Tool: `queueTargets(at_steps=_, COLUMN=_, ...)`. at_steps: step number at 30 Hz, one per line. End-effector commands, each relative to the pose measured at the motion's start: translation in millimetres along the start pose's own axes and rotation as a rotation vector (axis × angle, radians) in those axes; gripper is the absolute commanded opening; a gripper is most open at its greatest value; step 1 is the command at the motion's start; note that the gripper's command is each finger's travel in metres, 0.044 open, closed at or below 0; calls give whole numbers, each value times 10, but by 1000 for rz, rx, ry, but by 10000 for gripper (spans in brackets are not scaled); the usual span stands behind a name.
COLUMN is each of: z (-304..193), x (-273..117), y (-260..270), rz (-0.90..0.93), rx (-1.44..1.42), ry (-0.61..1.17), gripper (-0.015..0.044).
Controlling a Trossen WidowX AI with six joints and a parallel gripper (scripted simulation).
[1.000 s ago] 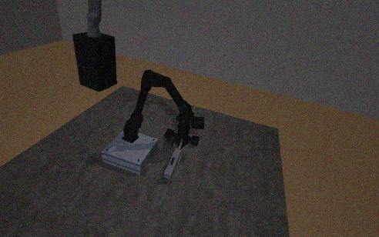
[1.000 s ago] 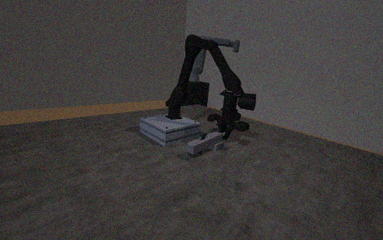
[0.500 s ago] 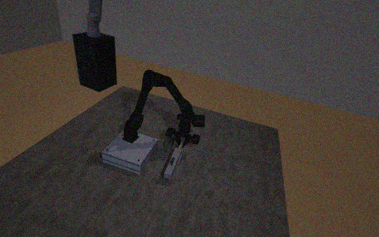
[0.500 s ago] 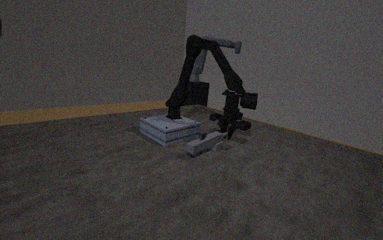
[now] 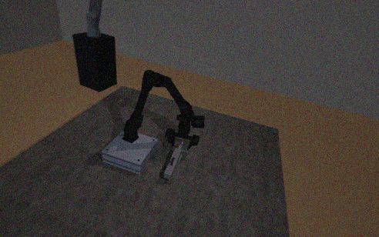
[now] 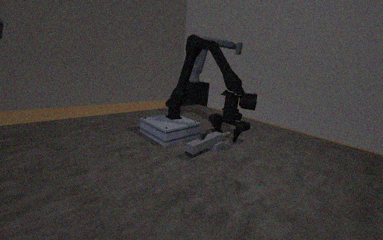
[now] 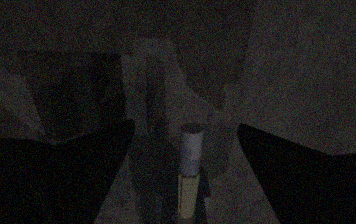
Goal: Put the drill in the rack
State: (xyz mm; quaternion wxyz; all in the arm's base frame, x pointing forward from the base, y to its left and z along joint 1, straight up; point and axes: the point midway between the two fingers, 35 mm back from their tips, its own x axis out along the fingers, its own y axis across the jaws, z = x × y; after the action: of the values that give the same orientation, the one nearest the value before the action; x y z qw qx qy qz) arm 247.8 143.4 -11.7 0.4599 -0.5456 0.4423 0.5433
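Note:
My gripper [image 5: 182, 139] [image 6: 226, 132] [image 7: 186, 127] is open, low over the far end of a long pale body [image 5: 173, 164] [image 6: 202, 144]. In the wrist view a pale upright cylinder [image 7: 191, 152] with a dark top stands between the spread fingers, with space on both sides. A yellowish block [image 7: 188, 196] adjoins its lower end. The long pale body rests on the grey surface. It is too dark to tell which parts are the key, the drill and the rack, or whether the drill is loose.
The arm's pale layered base [image 5: 130, 150] [image 6: 169, 128] is close beside the long body. A dark box-shaped block [image 5: 95, 61] [image 6: 199, 93] with a grey jointed arm [image 5: 93, 23] [image 6: 199, 66] is farther back. The grey surface [image 5: 231, 185] [image 6: 117, 187] borders an orange floor [image 5: 327, 165].

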Motion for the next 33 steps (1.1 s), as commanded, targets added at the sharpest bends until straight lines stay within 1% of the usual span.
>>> queueTargets(at_steps=1, z=-25, x=10, y=-2, rz=-2, rx=-4, ry=-1, gripper=440)
queueTargets(at_steps=23, z=-125, x=50, y=-10, rz=-2, rx=-4, ry=0, gripper=440)
queueTargets(at_steps=33, z=-104, x=38, y=-10, rz=-3, rx=1, ry=-4, gripper=177)
